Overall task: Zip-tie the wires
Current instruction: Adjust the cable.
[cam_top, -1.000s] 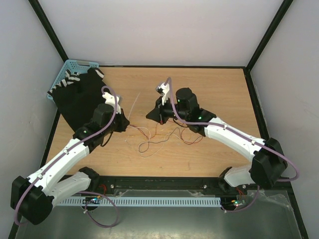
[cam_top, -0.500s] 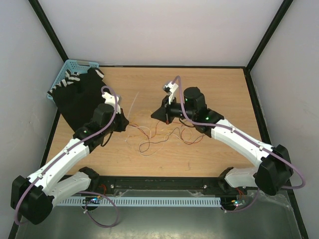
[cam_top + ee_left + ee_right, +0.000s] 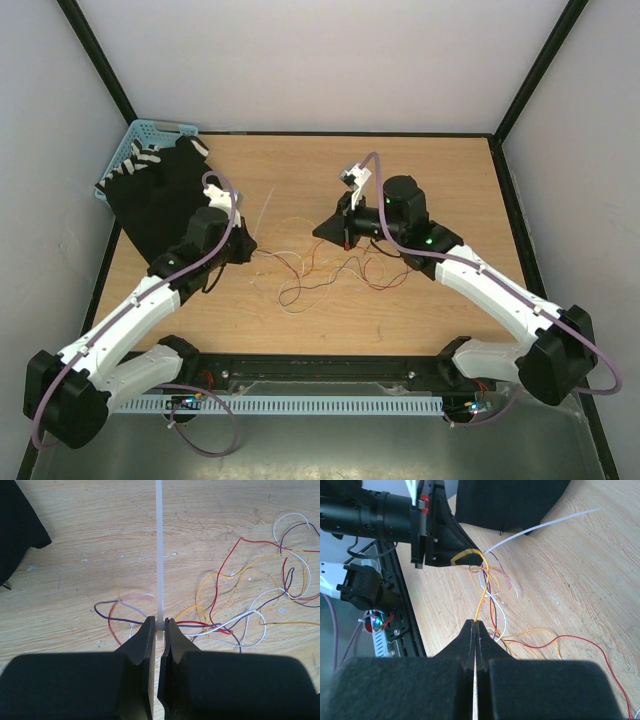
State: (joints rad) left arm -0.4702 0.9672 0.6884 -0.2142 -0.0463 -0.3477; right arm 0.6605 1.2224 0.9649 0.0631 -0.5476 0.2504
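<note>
From above, the wires (image 3: 318, 272) sprawled on the worktop (image 3: 440, 180) between the arms. Left wrist: the left fingers (image 3: 144, 641) pinched the zip tie (image 3: 159, 555) near its end, wires just beneath. Right wrist: the right fingers (image 3: 469, 641) clamped tight on one orange strand of the wires.

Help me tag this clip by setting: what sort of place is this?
Probably a robotics lab test cell: plain white walls in a black frame box in a wooden table, with two robot arms, the left arm and the right arm, bolted at its near edge.
</note>
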